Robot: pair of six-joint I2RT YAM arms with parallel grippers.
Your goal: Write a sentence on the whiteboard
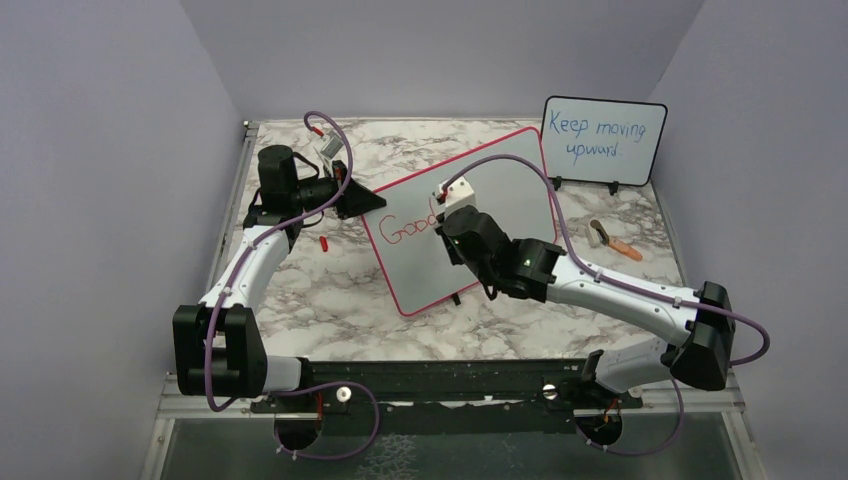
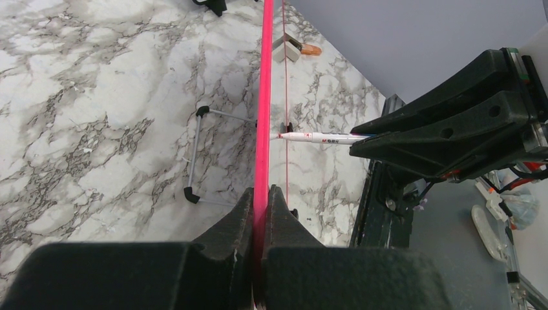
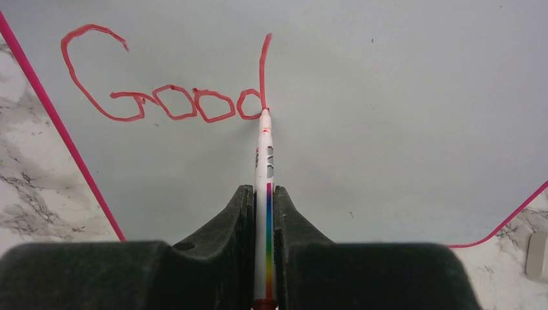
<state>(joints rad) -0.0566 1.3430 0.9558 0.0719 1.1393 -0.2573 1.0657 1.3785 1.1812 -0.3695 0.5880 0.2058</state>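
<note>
So the right gripper (image 3: pixel 263 197) is clamping tight on a marker (image 3: pixel 263 148), with the tip touching the whiteboard (image 3: pixel 388 97) straight ahead of its fingers, at the foot of the "d". The sentence (image 3: pixel 161 97) is just reading "Good", trailing off left of the tip. The left gripper (image 2: pixel 262 197) is pinching shut on the board's pink edge.

the whiteboard (image 1: pixel 425 265) stands mid-frame on the table (image 1: pixel 300 300); a smaller board (image 1: pixel 603 140) behind it, upper right. left gripper (image 1: pixel 372 200) at its left edge, marker (image 3: pixel 265 161) tip on its face at the sentence's (image 3: pixel 169 102) right end.
</note>
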